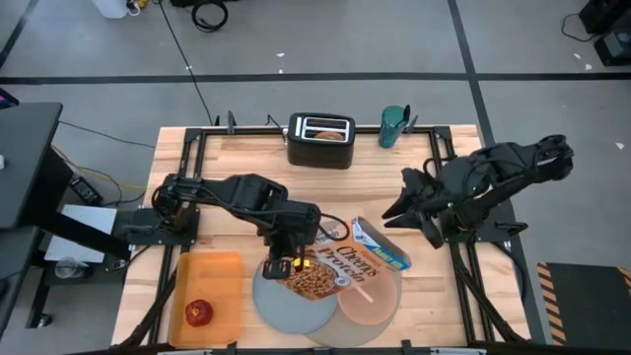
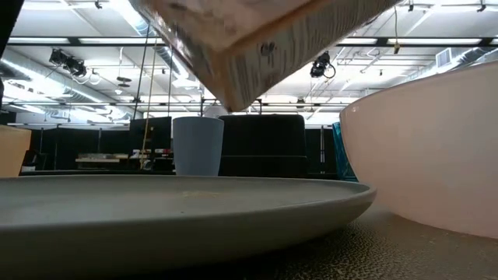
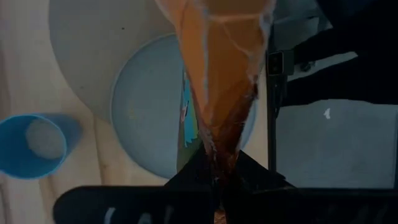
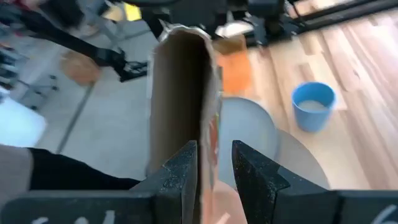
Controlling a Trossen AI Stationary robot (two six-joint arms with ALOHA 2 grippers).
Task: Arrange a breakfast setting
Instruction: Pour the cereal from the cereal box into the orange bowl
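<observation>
Overhead view sees the whole table; low view skims the plate (image 2: 179,206), shared.
</observation>
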